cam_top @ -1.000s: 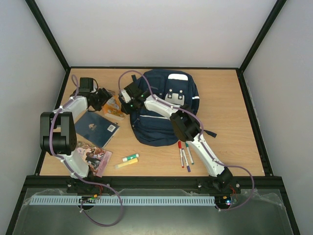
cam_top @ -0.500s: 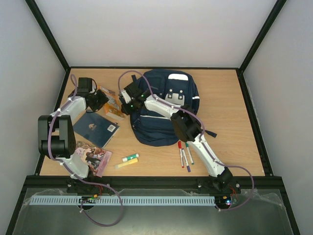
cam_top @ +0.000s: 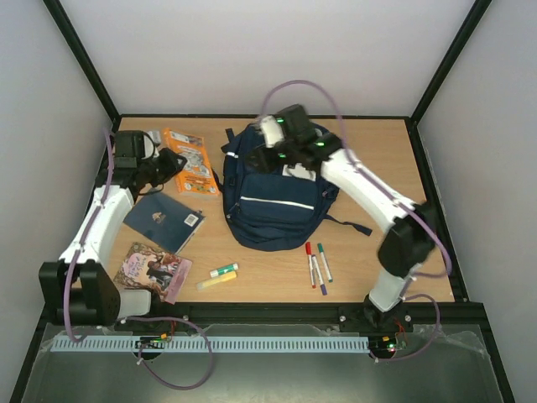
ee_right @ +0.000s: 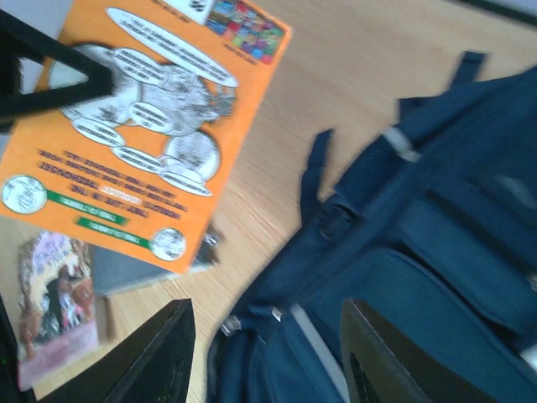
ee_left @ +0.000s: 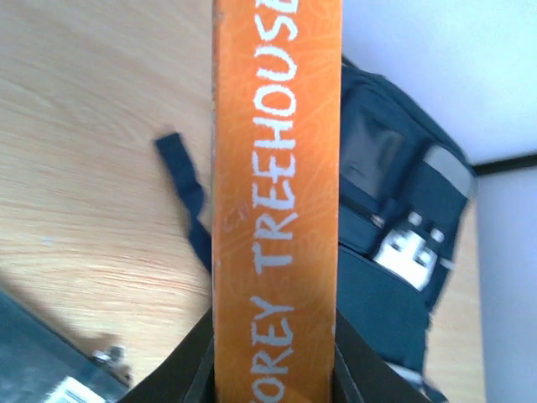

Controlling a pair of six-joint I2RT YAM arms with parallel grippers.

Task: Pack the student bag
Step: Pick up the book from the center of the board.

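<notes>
The student bag (cam_top: 277, 197), a navy-blue backpack with white stripes, lies in the middle of the table; it also shows as the bag (ee_left: 394, 227) and the bag (ee_right: 419, 252) in the wrist views. An orange book (cam_top: 191, 161) is held off the table just left of the bag. My left gripper (cam_top: 162, 164) is shut on the book's spine (ee_left: 275, 210), one jaw on each side of it, as the left gripper (ee_left: 275, 374) shows. My right gripper (cam_top: 267, 158) hovers over the bag's upper left part. This right gripper (ee_right: 268, 353) is open with nothing between its fingers.
A dark blue notebook (cam_top: 165, 220) and a pink-covered book (cam_top: 153, 269) lie near the left arm. Two highlighters (cam_top: 220, 276) lie in front of the bag, and three markers (cam_top: 316, 264) to their right. A loose bag strap (ee_left: 186, 197) lies on the wood.
My left gripper has closed on the orange book and drawn it up and back to the left. My right arm has swung from the bag's left side to above it, and its jaws have widened.
</notes>
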